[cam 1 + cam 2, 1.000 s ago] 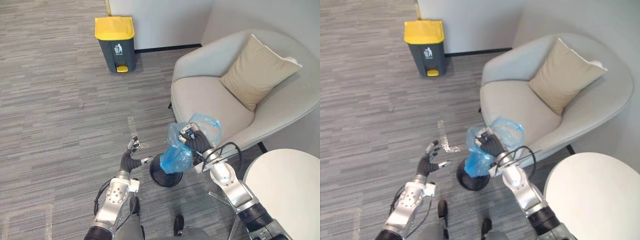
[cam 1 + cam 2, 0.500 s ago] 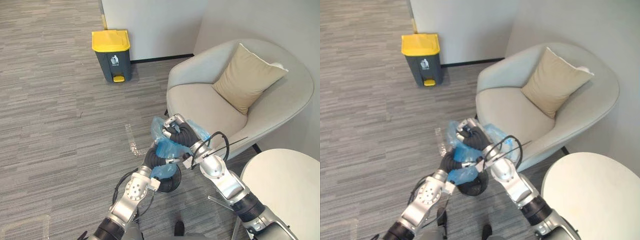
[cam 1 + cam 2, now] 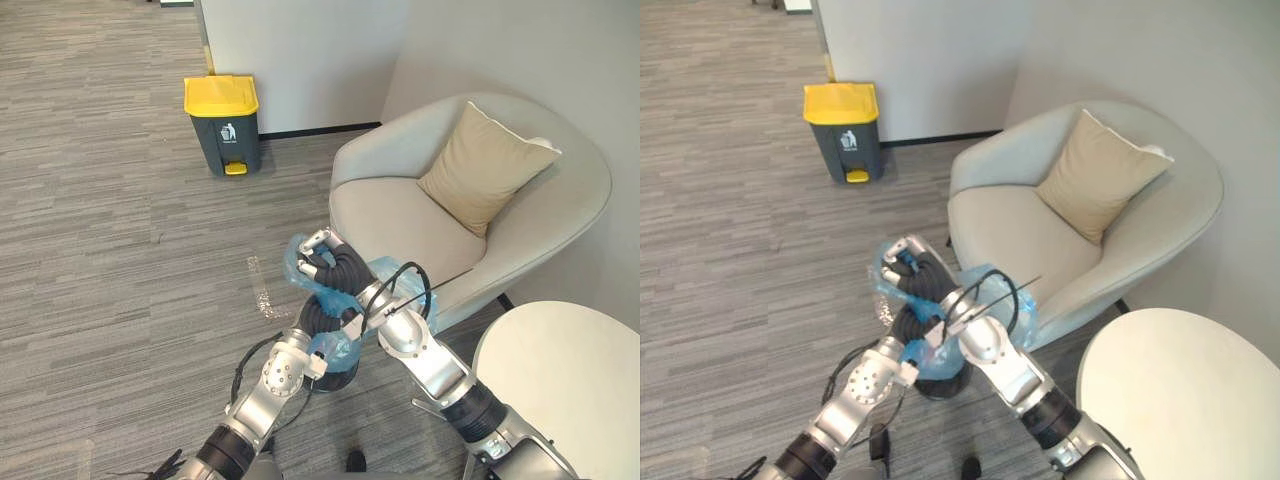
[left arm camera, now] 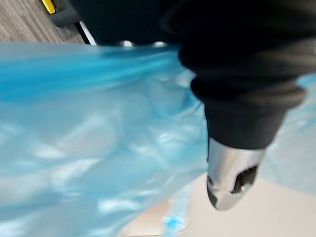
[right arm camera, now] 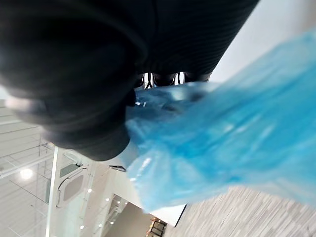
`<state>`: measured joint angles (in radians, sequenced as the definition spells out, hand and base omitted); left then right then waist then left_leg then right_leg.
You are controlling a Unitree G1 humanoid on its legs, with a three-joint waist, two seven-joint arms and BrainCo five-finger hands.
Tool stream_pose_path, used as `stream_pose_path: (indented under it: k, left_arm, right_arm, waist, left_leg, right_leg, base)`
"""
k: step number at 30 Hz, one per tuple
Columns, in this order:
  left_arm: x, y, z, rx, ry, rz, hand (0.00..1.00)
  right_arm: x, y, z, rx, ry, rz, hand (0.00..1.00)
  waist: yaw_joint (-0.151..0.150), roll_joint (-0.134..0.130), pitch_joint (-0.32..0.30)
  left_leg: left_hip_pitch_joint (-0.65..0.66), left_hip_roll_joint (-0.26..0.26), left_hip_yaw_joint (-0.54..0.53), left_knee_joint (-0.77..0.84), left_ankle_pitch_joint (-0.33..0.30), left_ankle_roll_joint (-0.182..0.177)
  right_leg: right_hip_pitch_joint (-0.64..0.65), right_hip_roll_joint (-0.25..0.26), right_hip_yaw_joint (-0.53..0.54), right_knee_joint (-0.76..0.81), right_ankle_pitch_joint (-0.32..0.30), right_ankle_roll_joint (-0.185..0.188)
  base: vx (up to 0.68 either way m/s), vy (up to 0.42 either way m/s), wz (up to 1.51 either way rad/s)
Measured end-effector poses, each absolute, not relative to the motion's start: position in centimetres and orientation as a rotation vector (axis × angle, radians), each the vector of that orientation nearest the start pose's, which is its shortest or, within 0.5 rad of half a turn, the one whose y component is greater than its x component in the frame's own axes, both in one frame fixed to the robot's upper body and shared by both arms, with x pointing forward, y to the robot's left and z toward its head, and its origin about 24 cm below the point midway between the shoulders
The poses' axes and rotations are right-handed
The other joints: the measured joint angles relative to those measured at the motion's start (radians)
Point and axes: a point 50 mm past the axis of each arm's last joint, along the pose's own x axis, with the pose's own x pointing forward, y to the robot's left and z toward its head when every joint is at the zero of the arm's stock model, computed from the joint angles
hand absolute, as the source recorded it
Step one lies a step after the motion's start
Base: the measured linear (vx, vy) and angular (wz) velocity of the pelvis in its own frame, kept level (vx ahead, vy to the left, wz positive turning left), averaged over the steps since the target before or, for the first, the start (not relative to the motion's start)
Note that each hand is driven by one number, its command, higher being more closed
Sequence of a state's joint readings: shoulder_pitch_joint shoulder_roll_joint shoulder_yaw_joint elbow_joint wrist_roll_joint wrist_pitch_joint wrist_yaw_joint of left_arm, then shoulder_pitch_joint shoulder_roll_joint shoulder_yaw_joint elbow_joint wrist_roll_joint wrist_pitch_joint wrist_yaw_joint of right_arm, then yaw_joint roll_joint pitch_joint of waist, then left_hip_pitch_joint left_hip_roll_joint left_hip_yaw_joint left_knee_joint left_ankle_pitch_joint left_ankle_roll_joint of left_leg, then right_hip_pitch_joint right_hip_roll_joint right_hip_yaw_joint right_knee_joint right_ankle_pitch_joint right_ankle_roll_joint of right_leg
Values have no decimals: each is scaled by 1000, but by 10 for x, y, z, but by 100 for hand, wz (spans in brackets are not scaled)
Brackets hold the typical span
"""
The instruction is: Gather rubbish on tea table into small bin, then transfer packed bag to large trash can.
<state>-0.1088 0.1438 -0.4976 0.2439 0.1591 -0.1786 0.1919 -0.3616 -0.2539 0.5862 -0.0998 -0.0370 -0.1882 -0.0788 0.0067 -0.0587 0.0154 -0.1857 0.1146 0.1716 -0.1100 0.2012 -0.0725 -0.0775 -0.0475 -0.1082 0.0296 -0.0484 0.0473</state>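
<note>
A blue plastic bag (image 3: 398, 274) hangs bunched between my two hands, above a small black bin (image 3: 343, 379) on the floor. My right hand (image 3: 333, 264) has its fingers curled round the gathered top of the bag (image 5: 232, 133). My left hand (image 3: 321, 318) presses into the bag (image 4: 98, 143) just beneath the right one. The large grey trash can (image 3: 224, 122) with a yellow lid stands by the far wall, well away from both hands.
A pale armchair (image 3: 395, 210) with a beige cushion (image 3: 484, 166) stands right behind the bag. A round white table (image 3: 575, 375) fills the lower right. Grey carpet (image 3: 110, 250) runs from here to the trash can.
My left hand has come up from the floor side and closed in on the bag under the right hand. Bag and right hand rose and drifted left. The camera shifted too.
</note>
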Motion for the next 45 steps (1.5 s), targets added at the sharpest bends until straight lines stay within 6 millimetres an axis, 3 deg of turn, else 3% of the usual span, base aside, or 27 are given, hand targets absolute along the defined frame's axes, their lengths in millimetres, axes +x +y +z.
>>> stream_pose_path:
  k: [3, 4, 8, 16, 21, 27, 28, 35, 38, 40, 45]
  left_arm:
    - [244, 65, 9, 349, -49, -350, 0]
    - [244, 65, 8, 363, -42, -350, 100]
    - [242, 69, -8, 411, 29, -351, 100]
    - [243, 73, -12, 437, 39, -328, 100]
    - [243, 74, -12, 415, 49, -319, 100]
    - [248, 78, -1, 346, 22, -273, 100]
    - [249, 77, 4, 327, 4, -268, 100]
    - [250, 82, 18, 253, -36, -229, 100]
    - [244, 91, 20, 189, -35, -182, 100]
    - [241, 94, 20, 171, -29, -163, 100]
    - [233, 115, 13, 163, 8, -72, 100]
  right_arm:
    - [253, -28, 136, -260, -571, 636, 100]
    - [252, -25, 138, -236, -571, 638, 100]
    - [245, -19, 143, -203, -593, 680, 100]
    - [241, -12, 146, -153, -595, 706, 100]
    - [237, -15, 133, -141, -546, 696, 100]
    - [233, -24, 101, -217, -439, 654, 100]
    - [233, -26, 92, -238, -406, 648, 0]
    - [233, -37, 80, -346, -388, 580, 0]
    - [236, -53, 80, -413, -401, 480, 0]
    - [237, -64, 84, -437, -420, 412, 0]
    - [235, -104, 116, -494, -565, 139, 0]
  waist:
    - [0, -1, -1]
    - [0, -1, -1]
    - [0, -1, -2]
    - [-2, -1, -2]
    - [-3, -1, -2]
    - [-7, -1, -2]
    - [-7, -1, -2]
    - [-9, -2, -2]
    - [-11, -3, -3]
    - [-10, -3, -3]
    - [-15, -3, -3]
  left_leg:
    - [10, 1, 1, 0, -1, 0]
    - [10, 3, 1, 0, -2, -2]
    - [10, 7, 2, 0, -11, -15]
    - [11, 10, 8, 0, -9, -11]
    - [12, 9, 8, 0, -8, -11]
    - [14, 9, 7, 0, -8, -11]
    - [14, 9, 6, 0, -8, -10]
    - [14, 9, 3, 0, -8, -10]
    - [15, 3, 3, 0, -6, -8]
    - [16, -1, 3, 0, -5, -6]
    - [28, -8, 8, -1, -5, -5]
  right_leg:
    - [9, 0, 2, 1, 0, 0]
    - [8, 0, 3, 1, 0, 0]
    - [6, 3, 7, 0, 0, 0]
    - [5, 6, 12, -1, 0, -1]
    - [6, 6, 12, -1, 0, -1]
    - [8, 5, 11, 0, -1, 0]
    - [8, 5, 11, 0, -1, 0]
    - [9, 4, 8, 1, -1, 0]
    - [9, 4, 6, 3, -1, 1]
    - [10, 0, 5, 4, -2, 2]
    - [9, -9, 7, 18, -11, 7]
  base:
    - [-5, 2, -1]
    - [-14, 4, -4]
    - [-5, 2, -1]
    - [4, -1, -1]
    - [0, 0, 0]
    - [0, 0, 0]
    - [0, 0, 0]
    - [0, 0, 0]
    - [0, 0, 0]
    - [0, 0, 0]
    - [0, 0, -2]
